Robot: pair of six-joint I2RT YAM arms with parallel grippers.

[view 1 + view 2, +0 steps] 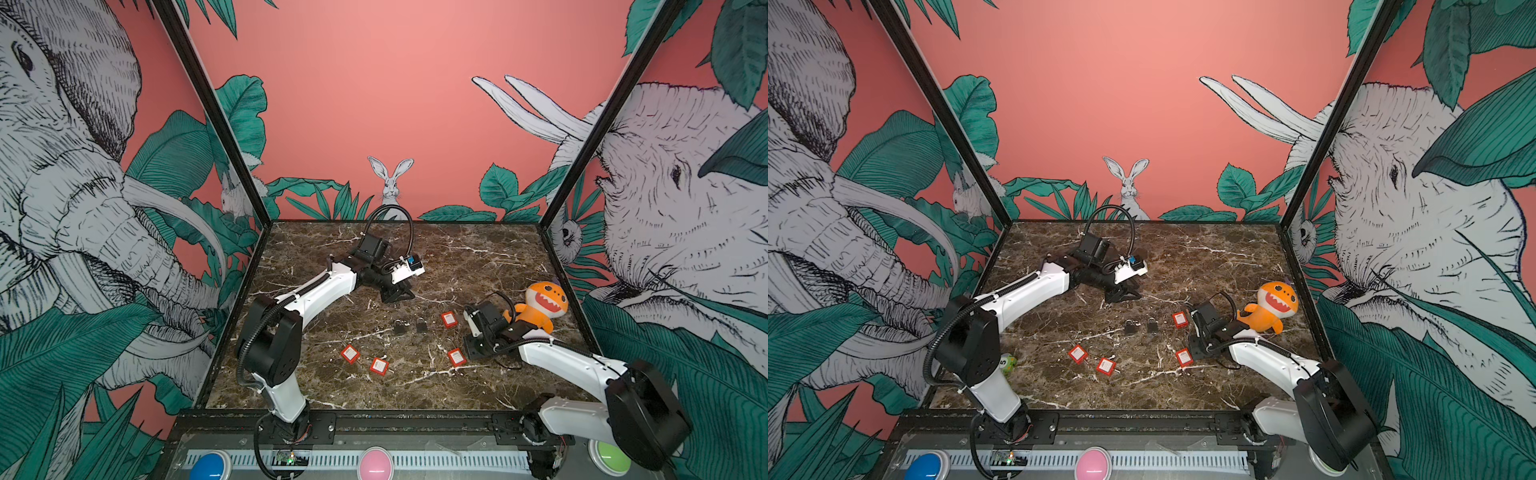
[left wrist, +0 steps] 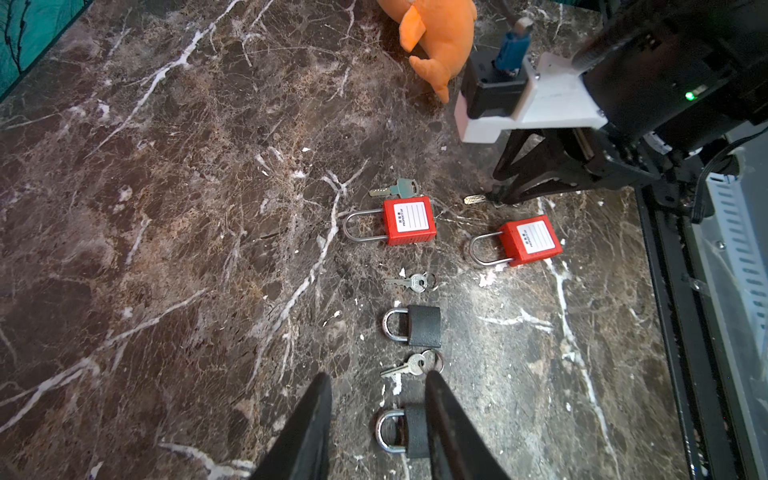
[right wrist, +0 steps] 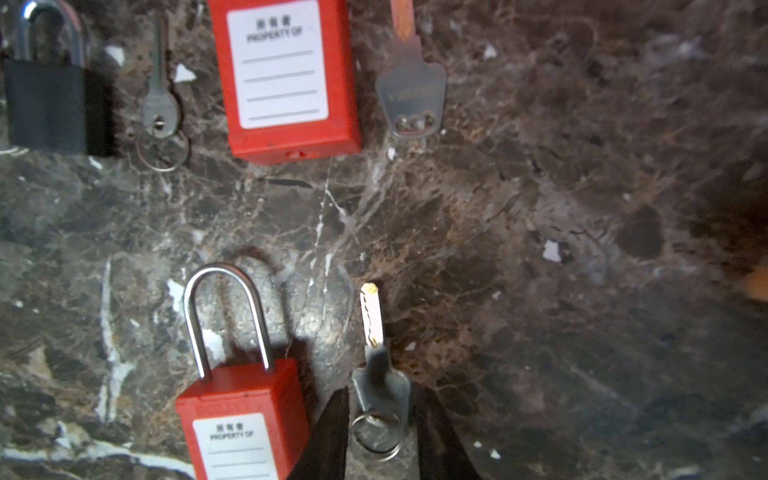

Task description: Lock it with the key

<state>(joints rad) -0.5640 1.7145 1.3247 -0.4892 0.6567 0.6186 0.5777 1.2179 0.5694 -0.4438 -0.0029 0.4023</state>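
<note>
A dark brown, white-veined marble tabletop (image 1: pixel 457 257) was enclosed by pink walls printed with elephants, a rabbit and green leaves. "PROPERTY OF" was printed beneath Chinese characters on the white label of a red plastic padlock with a steel shackle (image 3: pixel 245 419), placed at about four o'clock from the table's middle in both top views. A flat silver key on a ring (image 3: pixel 380 390) was laid just beside it. The right gripper (image 3: pixel 381 399) was held low over the key, its fingers parted either side of the key's head, unclenched. The left gripper (image 2: pixel 376 376), extended towards twelve o'clock, was held released, with nothing grasped.
</note>
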